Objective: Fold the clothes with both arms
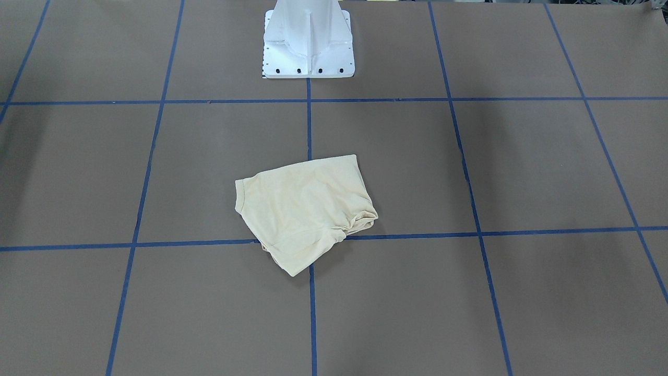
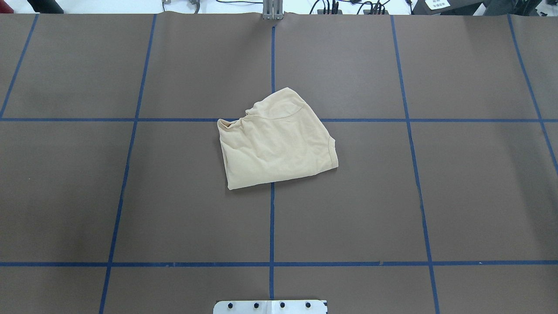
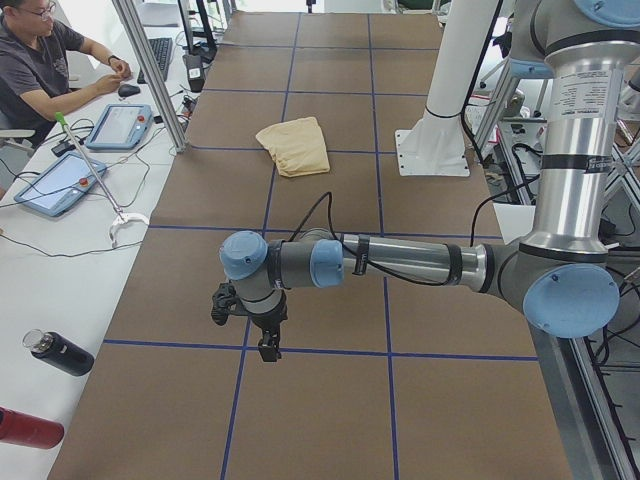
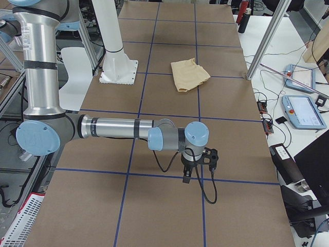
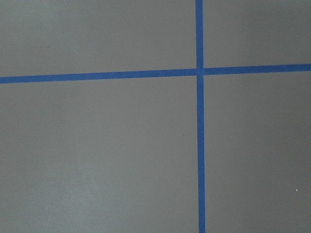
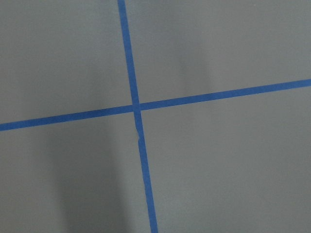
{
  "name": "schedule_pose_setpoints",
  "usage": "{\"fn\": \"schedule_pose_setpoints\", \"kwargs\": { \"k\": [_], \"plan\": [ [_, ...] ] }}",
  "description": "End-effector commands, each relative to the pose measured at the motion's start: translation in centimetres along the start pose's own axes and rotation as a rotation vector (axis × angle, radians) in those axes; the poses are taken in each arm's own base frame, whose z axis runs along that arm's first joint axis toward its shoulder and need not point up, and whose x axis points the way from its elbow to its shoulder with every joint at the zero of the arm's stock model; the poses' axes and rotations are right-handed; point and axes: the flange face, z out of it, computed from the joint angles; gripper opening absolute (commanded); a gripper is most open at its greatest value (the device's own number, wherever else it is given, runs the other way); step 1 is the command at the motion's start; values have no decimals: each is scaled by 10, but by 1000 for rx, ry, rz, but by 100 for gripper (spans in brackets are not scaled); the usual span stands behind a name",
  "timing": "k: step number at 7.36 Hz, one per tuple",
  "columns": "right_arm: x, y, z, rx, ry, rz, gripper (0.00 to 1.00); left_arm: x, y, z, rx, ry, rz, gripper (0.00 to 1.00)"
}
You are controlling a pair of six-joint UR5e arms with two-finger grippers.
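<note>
Folding looks about done: the shirt (image 2: 277,139) lies as a compact, slightly rumpled packet mid-table (image 2: 87,196), far from every edge, the left gripper (image 3: 268,351) and right gripper (image 4: 185,178) well away, their opening indiscernible.

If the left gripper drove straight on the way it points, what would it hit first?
Most likely the bare table, beside a crossing of blue tape. The left gripper points down, and its wrist view shows only tabletop. The shirt lies far off.
</note>
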Motion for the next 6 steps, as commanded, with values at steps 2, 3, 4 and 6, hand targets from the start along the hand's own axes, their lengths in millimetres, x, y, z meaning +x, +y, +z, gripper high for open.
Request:
{"fn": "schedule_pose_setpoints", "kwargs": {
  "k": [2, 3, 4, 6],
  "plan": [
    [-16, 1, 12, -21, -8, -34, 100, 0, 0, 0, 0, -1, 1, 100],
    [-13, 3, 14, -23, -8, -34, 100, 0, 0, 0, 0, -1, 1, 100],
    [-10, 5, 17, -30, -7, -80, 100, 0, 1, 0, 1, -1, 2, 100],
    [-5, 7, 21, -45, -8, -177, 100, 1, 1, -1, 2, -2, 3, 100]
  ]
}}
